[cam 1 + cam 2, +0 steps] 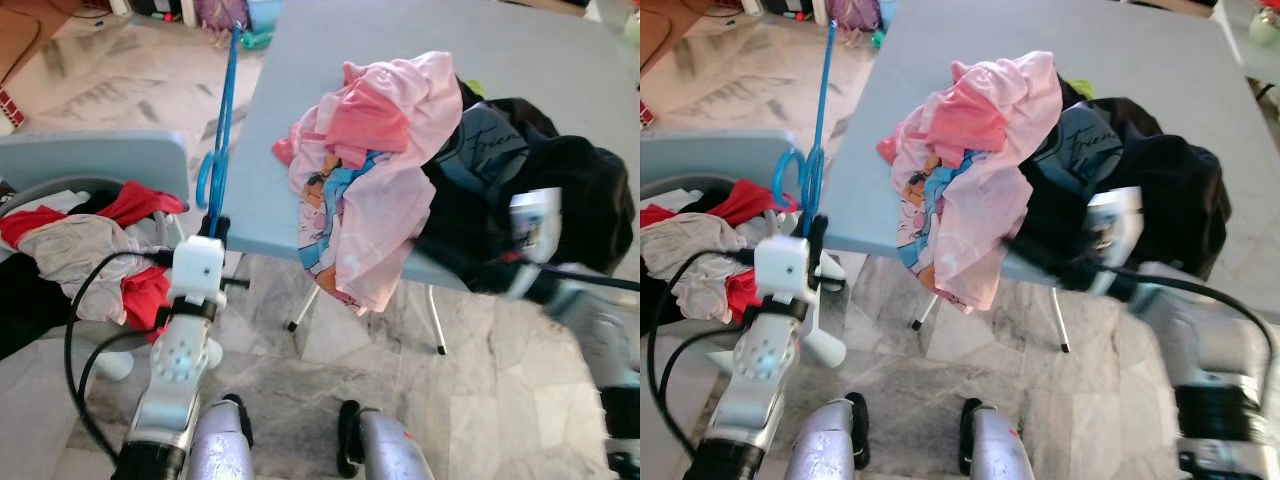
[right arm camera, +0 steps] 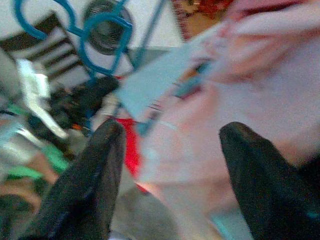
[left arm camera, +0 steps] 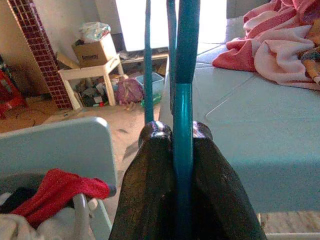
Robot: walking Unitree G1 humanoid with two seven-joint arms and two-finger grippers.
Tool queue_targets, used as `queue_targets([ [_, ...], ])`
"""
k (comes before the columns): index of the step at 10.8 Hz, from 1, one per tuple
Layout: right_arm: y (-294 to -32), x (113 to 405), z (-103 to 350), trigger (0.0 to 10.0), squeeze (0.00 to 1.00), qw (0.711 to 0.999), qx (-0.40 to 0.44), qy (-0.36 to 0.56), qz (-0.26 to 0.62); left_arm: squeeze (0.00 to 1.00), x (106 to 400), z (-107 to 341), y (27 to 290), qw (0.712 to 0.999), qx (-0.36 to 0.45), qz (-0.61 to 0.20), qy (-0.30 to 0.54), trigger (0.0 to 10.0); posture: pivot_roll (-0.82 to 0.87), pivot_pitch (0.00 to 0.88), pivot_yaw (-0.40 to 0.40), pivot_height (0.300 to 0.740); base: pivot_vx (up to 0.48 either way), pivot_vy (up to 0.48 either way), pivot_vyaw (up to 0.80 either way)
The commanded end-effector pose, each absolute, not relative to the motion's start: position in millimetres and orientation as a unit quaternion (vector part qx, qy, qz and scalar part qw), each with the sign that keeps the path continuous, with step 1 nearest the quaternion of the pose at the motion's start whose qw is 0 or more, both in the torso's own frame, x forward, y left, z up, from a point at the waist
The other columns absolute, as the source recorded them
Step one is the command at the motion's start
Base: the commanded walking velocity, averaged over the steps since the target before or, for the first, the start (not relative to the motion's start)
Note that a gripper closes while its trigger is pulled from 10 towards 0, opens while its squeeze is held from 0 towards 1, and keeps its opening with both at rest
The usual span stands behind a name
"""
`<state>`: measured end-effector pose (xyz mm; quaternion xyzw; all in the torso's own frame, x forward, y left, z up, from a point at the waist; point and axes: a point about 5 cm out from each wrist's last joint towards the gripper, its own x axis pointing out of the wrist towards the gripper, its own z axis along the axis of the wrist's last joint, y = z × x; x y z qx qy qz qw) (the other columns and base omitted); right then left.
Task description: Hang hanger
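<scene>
Firmly in left hand [image 3: 182,150], blue hanger [image 1: 222,110]

One blue hanger [image 1: 222,110] beside the grey table [image 1: 520,60]; one clothes heap [image 1: 400,160] on that table; one laundry basket [image 1: 80,160] left of it.

A light blue-grey folding table [image 1: 520,50] fills the upper middle and right of the head views, standing on white legs over a marbled tile floor [image 1: 300,390]. On its near edge lies a heap of clothes — a pink garment with a cartoon print [image 1: 375,170] draping over the edge, and dark clothing [image 1: 560,190] just beside it, to the right.
</scene>
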<state>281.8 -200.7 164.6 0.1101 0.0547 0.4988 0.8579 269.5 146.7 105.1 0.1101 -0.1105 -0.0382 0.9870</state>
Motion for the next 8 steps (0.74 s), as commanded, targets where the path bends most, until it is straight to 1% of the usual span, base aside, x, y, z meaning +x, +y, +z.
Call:
queue_targets([
  [1,-196,280,172,10.0,1.00,0.844,0.109,0.047,0.523,0.00,266,102,139,0.987,0.109,-0.060,-0.104,10.0,0.03,0.174,-0.088,0.740,0.000,0.000,0.00],
  [2,-171,282,165,10.0,1.00,0.824,0.130,0.060,0.548,0.00,264,105,136,0.987,0.106,-0.069,-0.102,10.0,0.06,0.193,-0.084,0.740,0.000,0.000,0.00],
  [3,-160,287,157,10.0,1.00,0.818,0.139,0.068,0.555,0.00,261,103,134,0.987,0.105,-0.078,-0.098,10.0,0.07,0.196,-0.087,0.740,0.000,0.000,0.00],
  [4,-145,305,152,10.0,1.00,0.827,0.145,0.066,0.540,0.00,256,102,132,0.986,0.107,-0.085,-0.094,10.0,0.11,0.212,-0.091,0.740,0.000,0.000,0.00],
  [5,-131,330,145,10.0,1.00,0.854,0.104,0.079,0.503,0.00,250,102,135,0.987,0.107,-0.075,-0.091,10.0,0.13,0.225,-0.102,0.740,0.000,0.000,0.00],
  [7,-122,359,143,10.0,1.00,0.904,0.046,0.097,0.413,0.00,245,100,134,0.989,0.103,-0.070,-0.085,10.0,0.14,0.226,-0.114,0.740,0.000,0.000,0.00],
  [8,-122,381,144,10.0,1.00,0.937,-0.021,0.128,0.326,0.00,245,103,131,0.989,0.102,-0.069,-0.088,10.0,0.16,0.223,-0.124,0.740,0.000,0.000,0.00],
])
